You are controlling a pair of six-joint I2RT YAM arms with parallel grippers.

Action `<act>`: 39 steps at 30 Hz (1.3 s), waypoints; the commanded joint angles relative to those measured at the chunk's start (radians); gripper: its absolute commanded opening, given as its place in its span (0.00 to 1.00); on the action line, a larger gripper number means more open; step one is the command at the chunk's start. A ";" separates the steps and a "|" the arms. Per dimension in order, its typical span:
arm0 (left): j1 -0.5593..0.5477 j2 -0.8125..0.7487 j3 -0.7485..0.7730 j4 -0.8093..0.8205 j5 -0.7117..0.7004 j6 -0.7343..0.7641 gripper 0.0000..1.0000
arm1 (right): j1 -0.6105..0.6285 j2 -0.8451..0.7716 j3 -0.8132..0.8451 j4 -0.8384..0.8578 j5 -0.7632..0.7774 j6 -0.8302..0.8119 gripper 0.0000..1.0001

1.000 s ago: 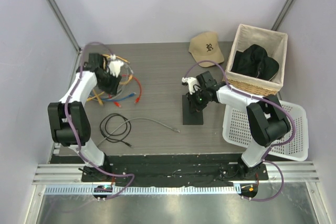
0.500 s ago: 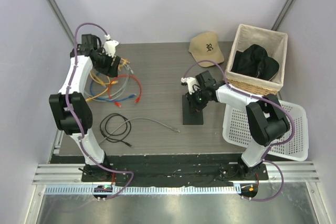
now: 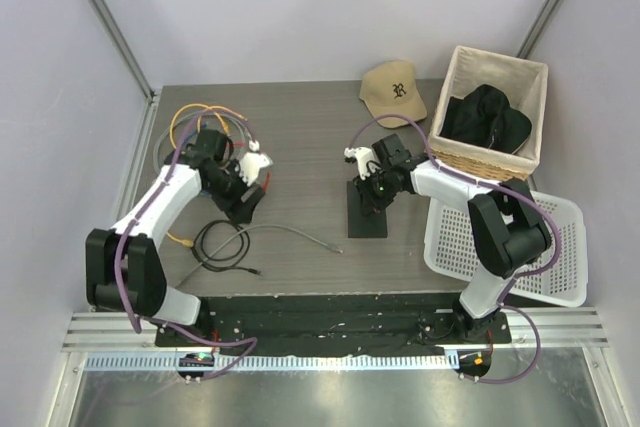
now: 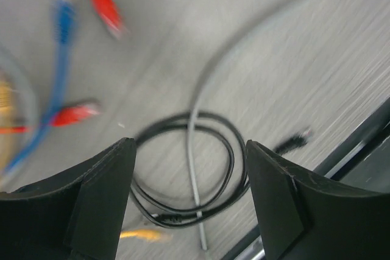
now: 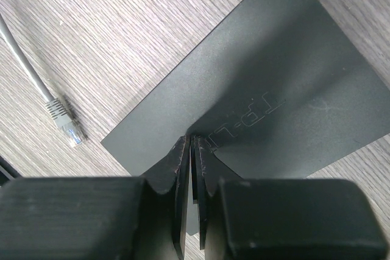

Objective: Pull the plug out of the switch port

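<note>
The switch is a flat black box lying mid-table; it fills the right wrist view. My right gripper is shut, its tips resting on the switch's top. A grey cable lies left of the switch, and its plug rests on the table apart from the box. The switch's ports are hidden. My left gripper is open and empty, above a coiled black cable and the grey cable.
Red, blue and orange cables lie at the back left and show blurred in the left wrist view. A tan cap lies at the back. A wicker basket holding a black garment and a white tray are on the right.
My left arm has swung from the cable heap at the back left toward the front middle, now over the black coil. The coloured cables have shifted. The right arm has not moved.
</note>
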 commanded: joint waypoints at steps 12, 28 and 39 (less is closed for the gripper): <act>0.000 0.276 -0.146 0.121 -0.131 0.112 0.79 | 0.012 0.064 -0.039 0.016 0.110 -0.038 0.15; 0.006 0.301 0.099 0.223 -0.208 0.034 0.00 | 0.012 0.067 -0.033 0.017 0.115 -0.045 0.15; 0.081 0.390 0.447 0.279 -0.434 0.081 0.35 | 0.012 0.082 -0.009 0.022 0.113 -0.048 0.16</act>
